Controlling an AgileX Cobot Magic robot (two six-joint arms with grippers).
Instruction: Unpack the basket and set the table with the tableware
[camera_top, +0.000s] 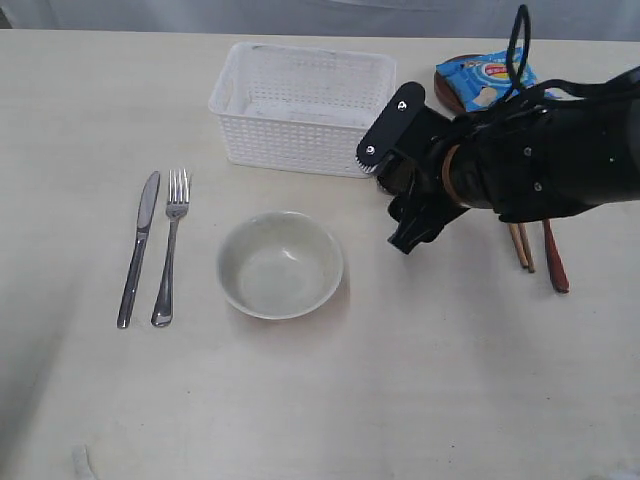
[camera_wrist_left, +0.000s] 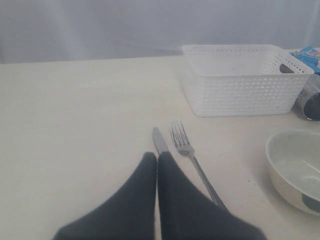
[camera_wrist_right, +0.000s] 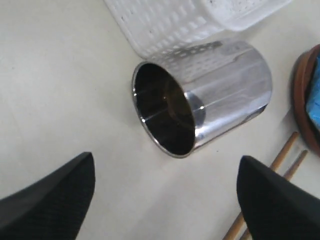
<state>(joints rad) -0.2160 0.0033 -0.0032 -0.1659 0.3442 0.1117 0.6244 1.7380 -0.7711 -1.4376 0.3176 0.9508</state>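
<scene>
Holds right gripper (camera_wrist_right: 166, 159) spread wide, clear of cup (camera_wrist_right: 220, 95) (buried under the arm (camera_top: 560, 150) from outside); holds left gripper (camera_wrist_left: 157, 157) pinched together, masking the handle of the knife (camera_wrist_left: 160, 142); covers tops of chopsticks (camera_top: 522, 250) and spoon (camera_top: 555, 265).

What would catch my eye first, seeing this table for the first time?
The bulky black arm looms in from the right, its tool spread wide open. Just ahead of it a shiny steel cup lies on its side beside the white basket. Nearer the middle, an off-white bowl sits with a knife and fork laid neatly to its left.
</scene>
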